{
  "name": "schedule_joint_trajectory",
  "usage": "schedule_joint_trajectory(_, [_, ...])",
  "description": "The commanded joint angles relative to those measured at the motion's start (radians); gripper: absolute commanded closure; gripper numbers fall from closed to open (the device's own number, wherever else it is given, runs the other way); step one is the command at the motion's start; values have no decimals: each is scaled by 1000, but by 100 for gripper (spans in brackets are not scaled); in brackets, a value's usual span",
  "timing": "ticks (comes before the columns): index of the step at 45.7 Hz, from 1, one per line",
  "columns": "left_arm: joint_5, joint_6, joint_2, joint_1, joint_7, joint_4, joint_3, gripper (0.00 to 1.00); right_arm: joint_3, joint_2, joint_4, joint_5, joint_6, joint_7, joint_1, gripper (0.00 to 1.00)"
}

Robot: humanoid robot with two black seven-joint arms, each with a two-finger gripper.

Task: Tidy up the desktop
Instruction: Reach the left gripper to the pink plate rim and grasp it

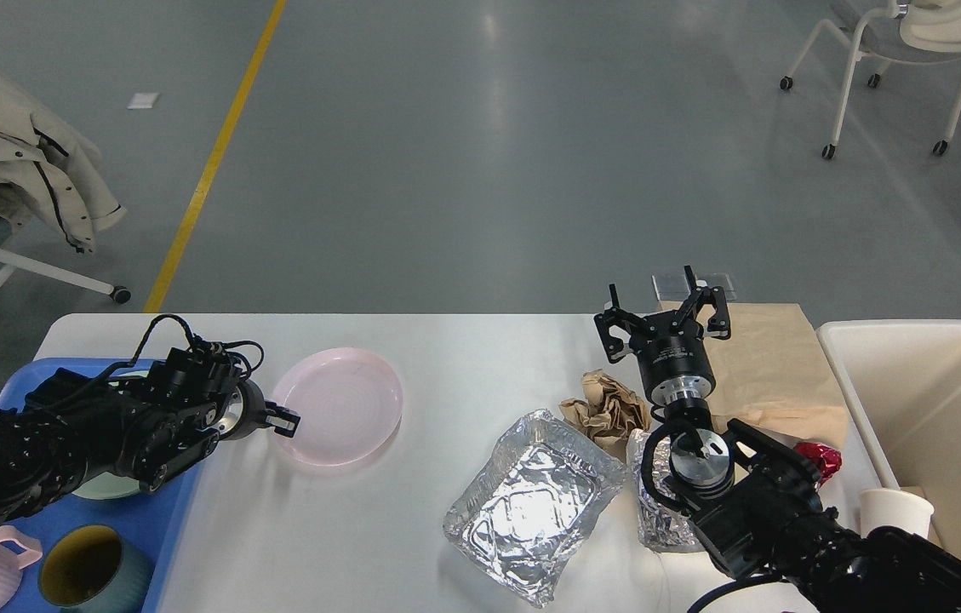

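2nd foil piece (659, 502) half hidden behind right arm

Counter (463, 358): white, rounded corners. On it, L to R: blue tray (178, 511) at my left edge; pink plate (337, 406); foil tray (531, 502), a 2nd foil piece (654, 511) beside it; crumpled brown paper (608, 407); flat brown paper bag (765, 366); red wrapper (820, 460); white paper cup (895, 509).
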Motion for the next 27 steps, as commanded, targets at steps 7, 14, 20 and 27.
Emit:
schedule_joint_trajectory(7, [-5,-1,-5,0,-3,4,17,92,0,0,0,0,0,0,0,0])
schedule_joint_trajectory(14, [-8,-1,-7,2,-9,2,16,100,-2,0,0,0,0,0,0,0])
schedule_joint_trajectory(20, [-15,-7,3,-15,-20,-8,11,100,-2,0,0,0,0,0,0,0])
schedule_joint_trajectory(27, [-16,-45,65,-73,-37,-106,3,98,-2,0,0,-3,0,0,0,0])
